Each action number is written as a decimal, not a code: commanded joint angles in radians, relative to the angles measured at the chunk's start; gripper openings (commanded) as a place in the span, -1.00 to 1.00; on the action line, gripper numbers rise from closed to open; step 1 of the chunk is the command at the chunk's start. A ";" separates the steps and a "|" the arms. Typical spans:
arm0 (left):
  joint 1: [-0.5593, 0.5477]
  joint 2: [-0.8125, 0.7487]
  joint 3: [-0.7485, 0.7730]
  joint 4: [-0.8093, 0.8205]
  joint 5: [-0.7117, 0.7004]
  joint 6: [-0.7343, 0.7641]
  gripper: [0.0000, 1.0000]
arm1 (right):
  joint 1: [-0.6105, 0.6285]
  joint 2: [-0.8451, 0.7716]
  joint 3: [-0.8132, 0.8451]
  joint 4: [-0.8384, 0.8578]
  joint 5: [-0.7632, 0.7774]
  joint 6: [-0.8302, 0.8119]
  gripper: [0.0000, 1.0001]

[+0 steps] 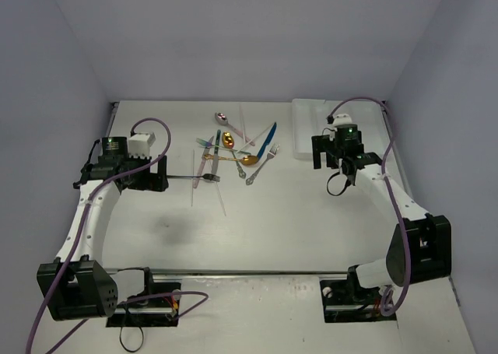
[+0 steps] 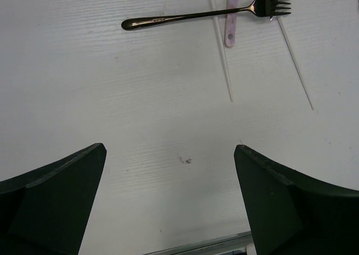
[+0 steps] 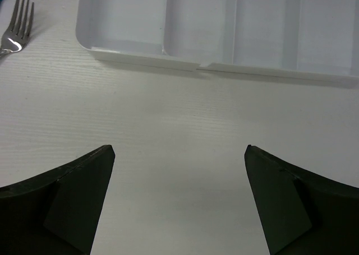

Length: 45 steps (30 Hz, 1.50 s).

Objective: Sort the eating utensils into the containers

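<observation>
Left fingers point(image 2: 84, 174) stand spread wide, holding nothing, above the bare surface point(image 2: 140, 98). At their 12 o'clock lies a dark fork point(image 2: 185, 17), its neck crossing a pink handle point(image 2: 230, 28) and one of the pale sticks point(image 2: 223, 59).

Right fingers point(image 3: 92, 171) are likewise wide and unloaded. The white tray point(image 3: 146, 56) lies at their 12 o'clock and a silver fork point(image 3: 14, 33) at 10 o'clock.

Overhead, the remaining utensils point(image 1: 237, 145) lie heaped mid-surface, with the tray at their 2 o'clock.

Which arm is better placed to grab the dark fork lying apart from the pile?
Left. The left tool, open, faces the dark fork just ahead; the right tool, also open, sits by the tray, beyond the pile.
</observation>
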 commanded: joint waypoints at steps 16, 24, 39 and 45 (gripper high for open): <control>0.007 0.015 0.042 0.034 -0.088 -0.026 0.95 | 0.464 0.228 0.229 -0.042 0.237 0.276 0.93; 0.008 0.028 0.042 0.035 -0.103 -0.026 0.95 | 0.524 0.379 0.337 -0.083 0.181 0.400 0.75; 0.011 0.040 0.040 0.038 -0.105 -0.029 0.95 | 0.518 0.616 0.501 -0.139 0.215 0.538 0.36; 0.013 0.044 0.038 0.043 -0.094 -0.029 0.95 | 0.486 0.674 0.544 -0.141 0.206 0.571 0.27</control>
